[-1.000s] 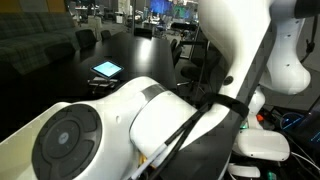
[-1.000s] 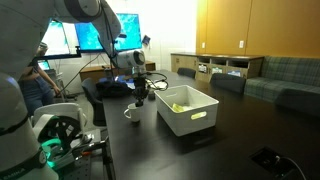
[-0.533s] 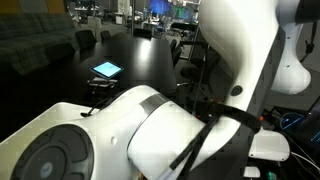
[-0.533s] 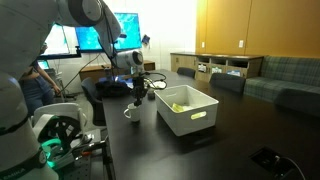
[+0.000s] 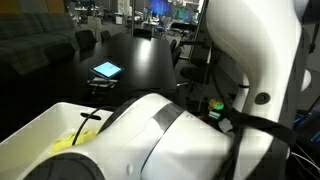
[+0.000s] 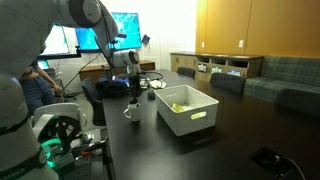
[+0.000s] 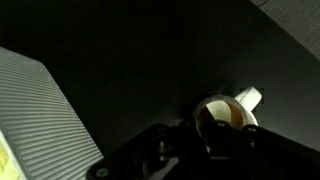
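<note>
Hand (image 6: pixel 133 97) hangs low over the desk (image 6: pixel 235 135), fingers pointing down, right above a small white mug (image 6: pixel 130 113). In this exterior view the fingertips look just over the mug's rim or at it; contact too small to tell.

Wrist view: mug (image 7: pixel 225 113) upright on the dark desk top, open mouth facing the camera, brownish inside, short handle sticking out to the upper right. Dark hand parts crowd the lower edge of the frame next to the mug. Black on black, but the fingers are nearly closed; I cannot tell whether they grip anything.

White bin (image 6: pixel 188 110) stands just beside the mug, apart from it. Its ribbed wall (image 7: pixel 40 110) fills the left of the wrist view. A yellow object (image 6: pixel 180 106) lies inside the bin, also seen in an exterior view (image 5: pixel 72 141).

The robot's own white arm (image 5: pixel 190 130) blocks most of that view. Behind it, a lit tablet (image 5: pixel 106 69) lies flat on the desk, well apart from the bin. Bright monitor (image 6: pixel 100 35) at the back.
</note>
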Controlling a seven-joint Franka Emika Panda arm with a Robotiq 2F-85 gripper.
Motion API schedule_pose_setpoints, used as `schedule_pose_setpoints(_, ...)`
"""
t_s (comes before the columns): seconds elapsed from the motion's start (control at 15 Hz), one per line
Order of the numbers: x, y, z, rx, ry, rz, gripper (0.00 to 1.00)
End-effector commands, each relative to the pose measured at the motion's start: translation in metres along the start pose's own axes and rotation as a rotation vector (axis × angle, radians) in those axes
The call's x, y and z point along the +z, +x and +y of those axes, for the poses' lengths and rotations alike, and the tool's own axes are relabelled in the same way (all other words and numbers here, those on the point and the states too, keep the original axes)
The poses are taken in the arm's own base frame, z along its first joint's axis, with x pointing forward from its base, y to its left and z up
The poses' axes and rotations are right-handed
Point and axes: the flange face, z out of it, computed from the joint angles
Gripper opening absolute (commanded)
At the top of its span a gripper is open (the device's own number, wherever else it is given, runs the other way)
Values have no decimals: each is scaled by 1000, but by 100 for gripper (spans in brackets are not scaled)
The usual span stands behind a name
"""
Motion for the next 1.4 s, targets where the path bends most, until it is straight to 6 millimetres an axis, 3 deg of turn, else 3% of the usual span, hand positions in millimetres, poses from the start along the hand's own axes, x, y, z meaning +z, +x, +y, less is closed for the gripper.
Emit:
schedule_pose_setpoints(0.0, -10, 10, -9, -29, 6, 10, 12)
schedule_pose_setpoints(0.6, -6, 36, -3, -15, 32, 19, 13)
schedule_pose_setpoints(1.33, 4, 32, 5, -82, 1, -43, 12)
